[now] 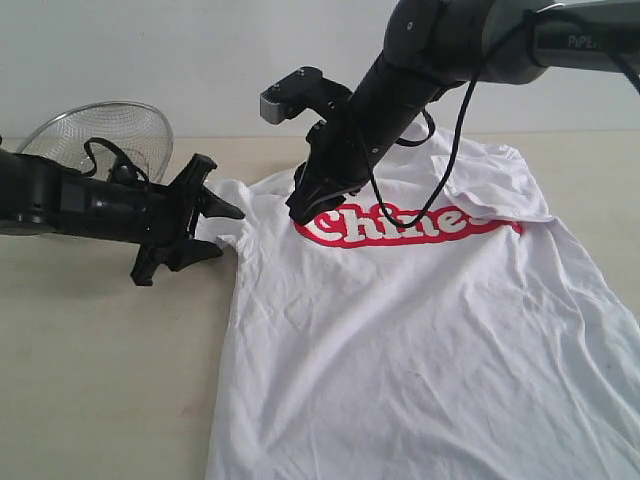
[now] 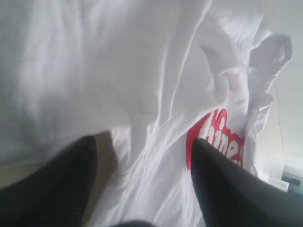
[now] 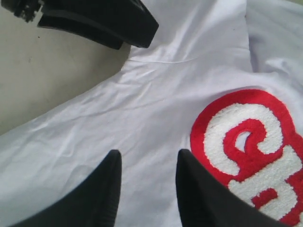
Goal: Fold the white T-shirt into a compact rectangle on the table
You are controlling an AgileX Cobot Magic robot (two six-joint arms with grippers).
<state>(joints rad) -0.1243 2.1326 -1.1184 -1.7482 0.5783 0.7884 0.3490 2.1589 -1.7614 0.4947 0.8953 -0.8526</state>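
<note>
table (image 1: 100,380): beige | white T-shirt (image 1: 420,340): you see it spread face-up, centre to 4 o'clock | right gripper (image 1: 303,208): jaws apart, on shirt's 11 o'clock by red lettering | left gripper (image 1: 230,232): jaws apart, sleeve edge, 10 o'clock

Hem of white T-shirt (image 1: 400,340) cut off below — lettering (image 1: 350,228) partly behind right arm (image 1: 400,80).

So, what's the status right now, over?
Left gripper open, right gripper open. White T-shirt spread out, wrinkled. Steel mesh bowl off to the side, not blocking.
</note>
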